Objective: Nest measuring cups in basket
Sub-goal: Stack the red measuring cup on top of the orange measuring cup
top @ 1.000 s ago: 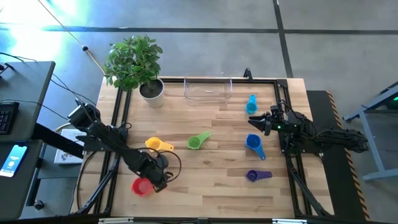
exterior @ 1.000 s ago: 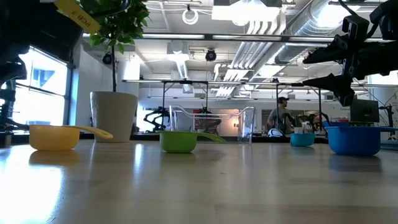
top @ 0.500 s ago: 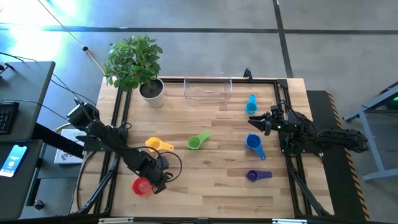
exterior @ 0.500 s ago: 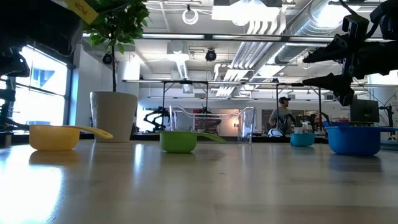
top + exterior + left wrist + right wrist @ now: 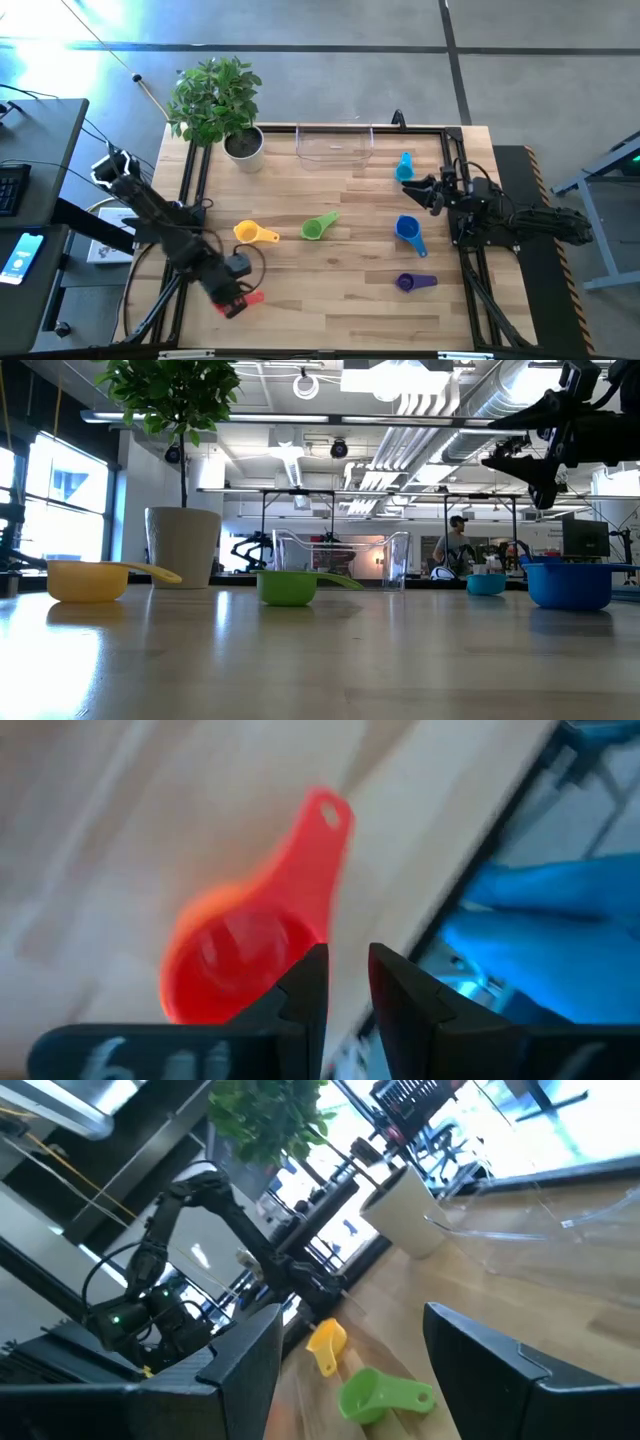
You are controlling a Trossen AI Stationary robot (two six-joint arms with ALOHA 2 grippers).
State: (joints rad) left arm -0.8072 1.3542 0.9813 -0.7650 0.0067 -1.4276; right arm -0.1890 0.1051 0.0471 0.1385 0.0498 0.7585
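My left gripper [image 5: 233,297] [image 5: 348,965] hangs over the table's near left part, nearly shut above the red measuring cup [image 5: 240,955]. In the high view only the cup's handle [image 5: 253,297] sticks out from under it. My right gripper [image 5: 420,190] [image 5: 350,1370] waits open and level above the right side. It is between the light blue cup [image 5: 404,167] and the blue cup [image 5: 407,230]. The yellow cup [image 5: 250,232], green cup [image 5: 318,227] and purple cup [image 5: 410,283] sit on the wood. The clear basket [image 5: 334,143] stands at the far edge. My left gripper holds nothing; the red cup is below it. The fingers slant steeply down from above. The cup sits mouth up on the wood, its handle pointing away from the fingers.
A white pot with a green plant [image 5: 244,148] stands at the far left corner, next to the basket. Black rails run along the table's left [image 5: 185,200] and right [image 5: 462,200] sides. Bare wood lies in the middle, between the green and blue cups.
My left gripper has risen and drawn a little toward the table's left edge, leaving the red cup on the wood. The cup's bowl is now hidden under the gripper in the high view. My right gripper has tipped its fingers slightly upward.
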